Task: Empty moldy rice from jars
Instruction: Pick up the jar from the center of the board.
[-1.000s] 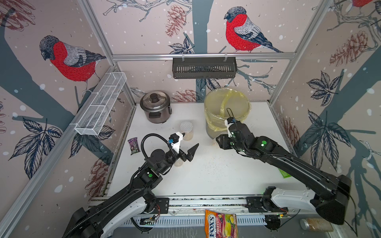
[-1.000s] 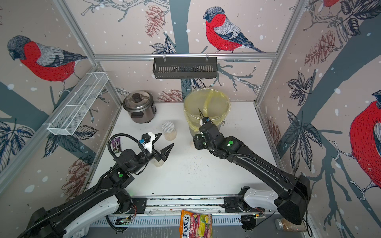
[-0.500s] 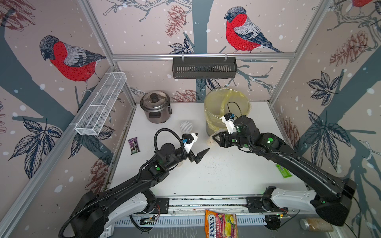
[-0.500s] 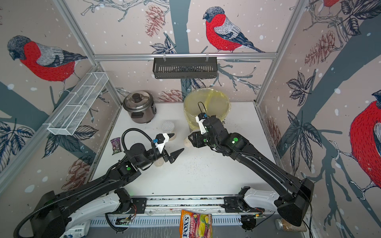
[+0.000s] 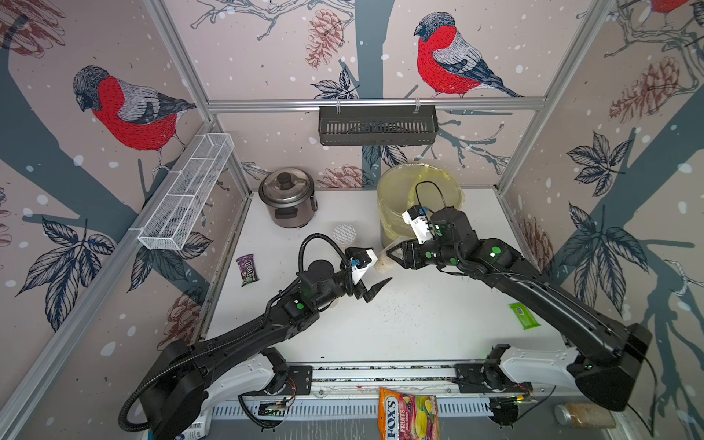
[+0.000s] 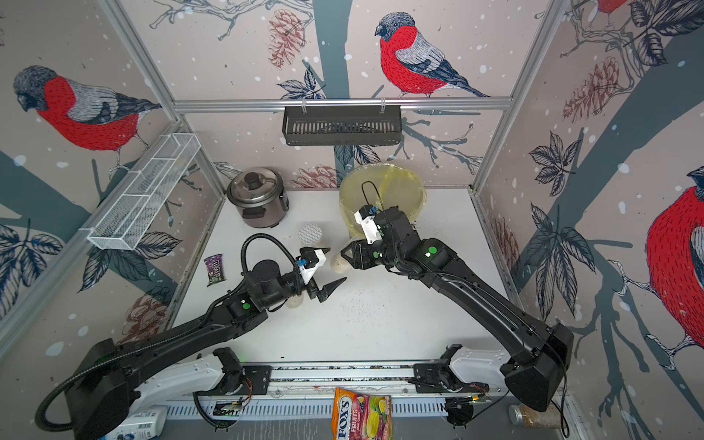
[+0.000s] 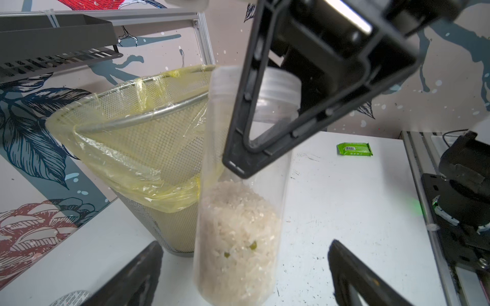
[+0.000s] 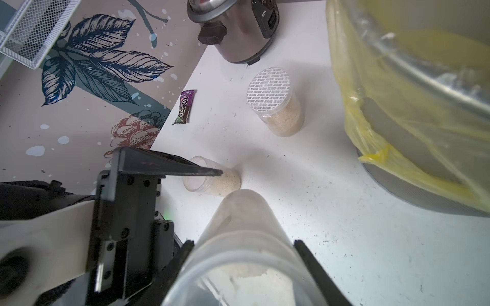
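Clear narrow jar [image 7: 216, 127] of pale moldy rice [image 7: 238, 233] stands roughly upright, lid end up, just near-left of the yellow-bagged bin [image 5: 419, 179], with the right gripper [image 5: 392, 251] clamped near its lid. The left gripper [image 5: 382, 266], fingers spread around the jar's base without touching, has moved right to it in the past second.

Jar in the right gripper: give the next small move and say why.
Probably bring the left gripper in and close it low on the rice jar. Its jaws stand open either side of that jar, the right gripper holds the upper part, and the clear lid is still on.
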